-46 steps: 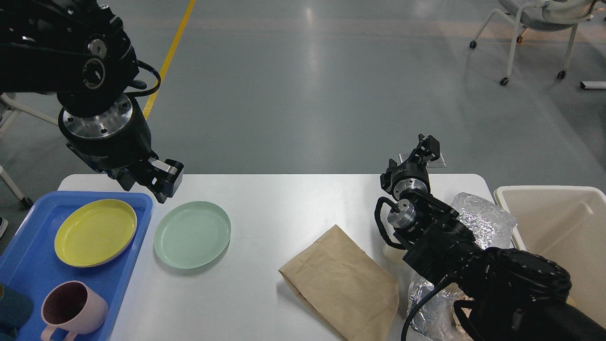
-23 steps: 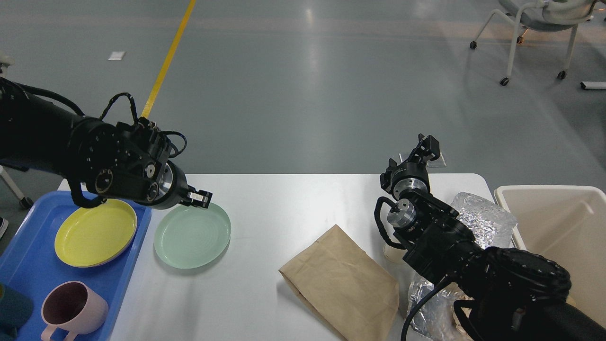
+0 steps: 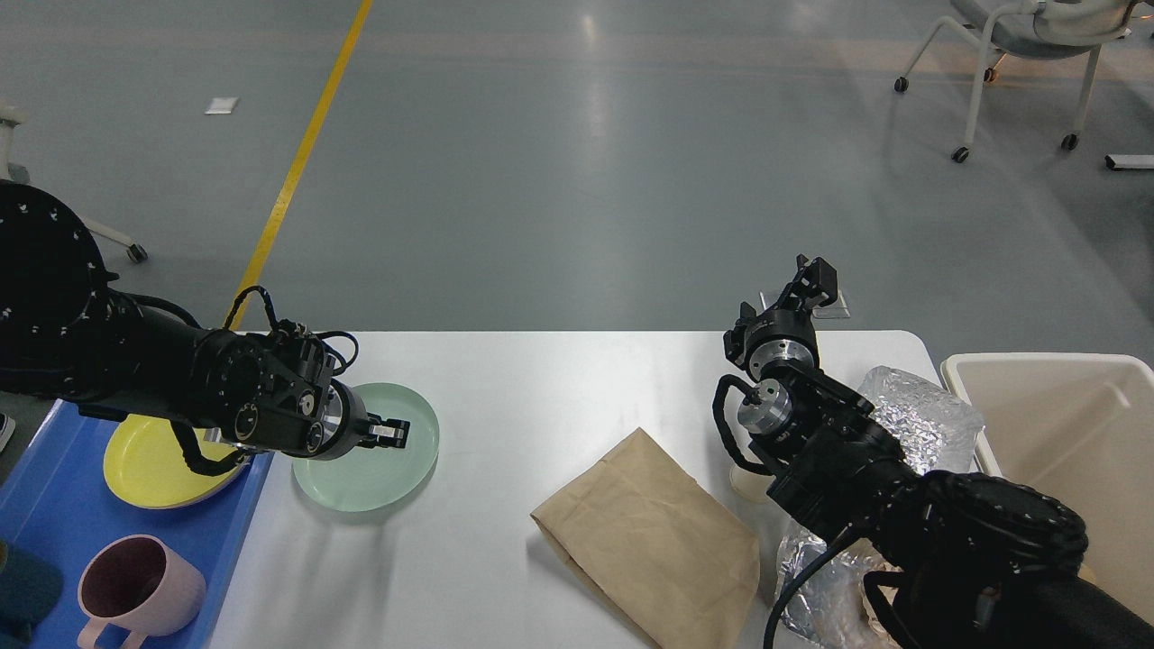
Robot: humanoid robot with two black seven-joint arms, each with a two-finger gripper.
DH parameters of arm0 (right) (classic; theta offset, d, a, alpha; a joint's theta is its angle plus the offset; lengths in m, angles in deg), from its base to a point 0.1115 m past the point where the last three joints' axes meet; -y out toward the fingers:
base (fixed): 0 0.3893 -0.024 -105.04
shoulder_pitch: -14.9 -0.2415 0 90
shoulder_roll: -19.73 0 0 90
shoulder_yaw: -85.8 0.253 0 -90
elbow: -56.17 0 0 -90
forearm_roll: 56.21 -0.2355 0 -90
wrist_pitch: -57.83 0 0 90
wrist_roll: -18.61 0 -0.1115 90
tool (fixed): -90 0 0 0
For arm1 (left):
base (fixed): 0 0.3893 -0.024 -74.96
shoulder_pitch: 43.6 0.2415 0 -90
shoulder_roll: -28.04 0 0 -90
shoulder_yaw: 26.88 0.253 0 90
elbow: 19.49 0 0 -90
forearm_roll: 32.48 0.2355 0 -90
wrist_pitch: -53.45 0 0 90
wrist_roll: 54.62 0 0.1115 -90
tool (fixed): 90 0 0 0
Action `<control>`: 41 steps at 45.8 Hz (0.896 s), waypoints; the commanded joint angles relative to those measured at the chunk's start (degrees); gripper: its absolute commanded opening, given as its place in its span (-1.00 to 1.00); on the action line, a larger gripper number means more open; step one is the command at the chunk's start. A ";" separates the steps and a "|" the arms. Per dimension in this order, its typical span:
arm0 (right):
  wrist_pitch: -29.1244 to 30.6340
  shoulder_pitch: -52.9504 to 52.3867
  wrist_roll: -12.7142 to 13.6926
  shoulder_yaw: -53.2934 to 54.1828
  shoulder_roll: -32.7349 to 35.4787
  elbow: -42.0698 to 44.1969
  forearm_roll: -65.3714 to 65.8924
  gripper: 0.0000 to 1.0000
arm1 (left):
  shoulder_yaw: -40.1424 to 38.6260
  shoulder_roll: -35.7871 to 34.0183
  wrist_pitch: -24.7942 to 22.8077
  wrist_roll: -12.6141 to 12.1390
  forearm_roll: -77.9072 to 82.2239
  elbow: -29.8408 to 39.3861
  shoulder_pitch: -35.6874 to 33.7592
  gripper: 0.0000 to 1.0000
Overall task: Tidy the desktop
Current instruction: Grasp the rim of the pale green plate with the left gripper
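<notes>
The white desktop [image 3: 541, 397] carries a blue tray [image 3: 54, 505], green plate [image 3: 397, 469], brown paper bag [image 3: 649, 541] and crumpled foil [image 3: 929, 415].

Grey workshop floor stretching beyond the table

A yellow line [image 3: 297, 171] is running diagonally across the glossy grey floor [image 3: 586, 162], which is reflecting overhead light, while a white-framed wheeled chair [image 3: 1019, 63] is standing at the far right.
</notes>
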 commanded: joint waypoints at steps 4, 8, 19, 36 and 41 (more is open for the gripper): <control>0.00 0.00 0.00 0.00 0.00 0.00 0.00 1.00 | 0.38 -2.86 -0.56 0.26 -0.17 0.06 2.80 0.17; 0.00 0.00 0.00 0.00 0.00 0.00 0.00 1.00 | 0.03 -5.14 -1.35 0.61 -0.61 0.06 4.29 0.17; 0.00 0.00 0.00 0.00 0.00 0.00 0.00 1.00 | -2.43 -11.03 -1.53 2.10 -7.89 -0.02 6.58 0.17; 0.00 0.00 0.00 0.00 0.00 0.00 0.00 1.00 | -4.19 -12.35 -1.09 3.95 -25.65 -9.69 13.79 0.15; 0.00 0.00 0.00 0.00 0.00 0.00 0.00 1.00 | -5.50 -12.44 -1.00 3.95 -28.11 -10.57 15.37 0.13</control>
